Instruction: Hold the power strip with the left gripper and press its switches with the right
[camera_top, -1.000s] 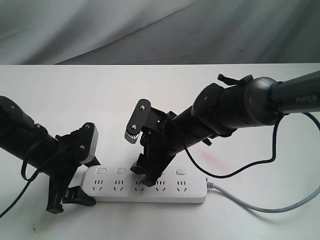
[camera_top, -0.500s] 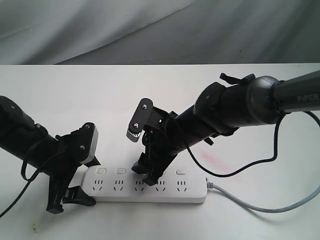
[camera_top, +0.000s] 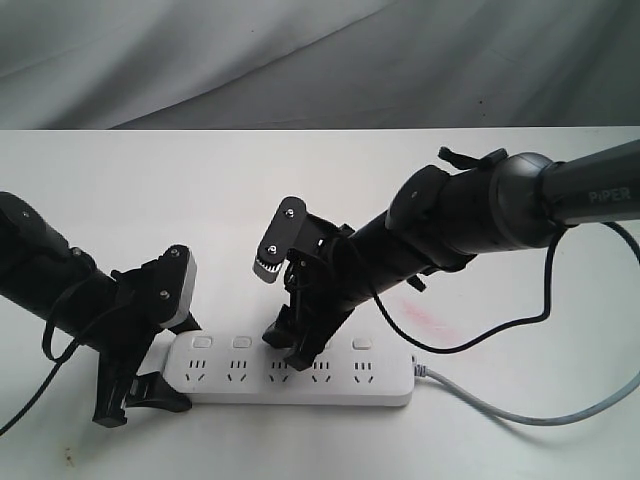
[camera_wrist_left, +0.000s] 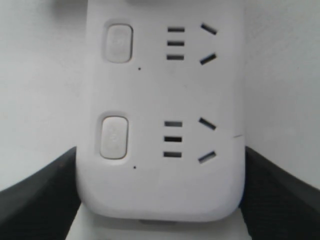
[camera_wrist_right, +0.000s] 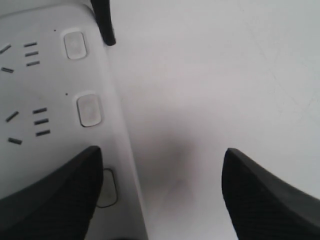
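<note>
Currently the power strip (camera_top: 300, 375) lies flat on the table (camera_top: 300, 200), one end clamped by my left gripper (camera_top: 178, 362). My right gripper (camera_top: 282, 315), jaws wide and empty, lowers one finger among the switches (camera_top: 241, 342). Holding looks done; pressing seems unfinished.

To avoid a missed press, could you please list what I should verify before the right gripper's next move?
1. Left gripper clamps the power strip at its end, fingers on both long edges: ok.
2. Right gripper open, jaws wide apart: ok.
3. One right finger over the strip, partly covering a switch: ok.
4. That finger touching the switch: cannot tell.
5. Grey cord trails off the strip's other end, apart from both grippers: ok.
</note>
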